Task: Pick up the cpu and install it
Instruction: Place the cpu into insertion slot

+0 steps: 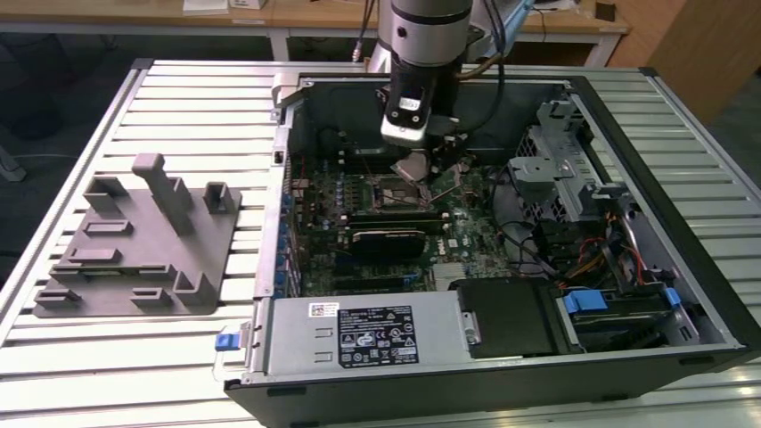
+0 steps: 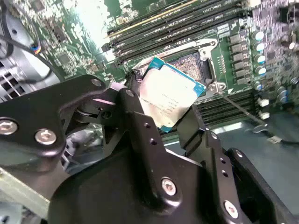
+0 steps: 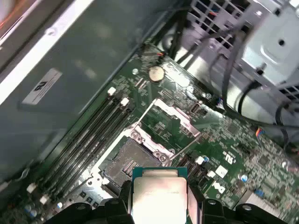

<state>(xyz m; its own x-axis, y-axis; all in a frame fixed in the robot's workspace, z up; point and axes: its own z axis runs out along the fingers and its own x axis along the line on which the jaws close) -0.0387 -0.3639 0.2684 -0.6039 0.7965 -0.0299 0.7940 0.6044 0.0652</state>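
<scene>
My gripper (image 1: 419, 166) hangs inside the open computer case, just above the motherboard's black cpu socket (image 1: 398, 193). Its two black fingers (image 2: 133, 100) are shut on opposite edges of the cpu (image 2: 170, 95), a small square chip with a pale silver top and a blue-green rim. The cpu (image 3: 158, 192) is held in the air, tilted, close over the open socket (image 3: 127, 161). The socket's metal frame (image 3: 170, 119) is swung up and its thin lever (image 2: 236, 106) stands off to one side. Gold contacts show in the socket (image 2: 189, 65) behind the chip.
A grey plastic fixture (image 1: 137, 241) with upright posts lies on the slatted table at the exterior view's left. Memory slots (image 2: 163, 25) run beside the socket. A power supply (image 1: 356, 334), a drive cage (image 1: 559, 169) and loose cables (image 1: 594, 259) crowd the case.
</scene>
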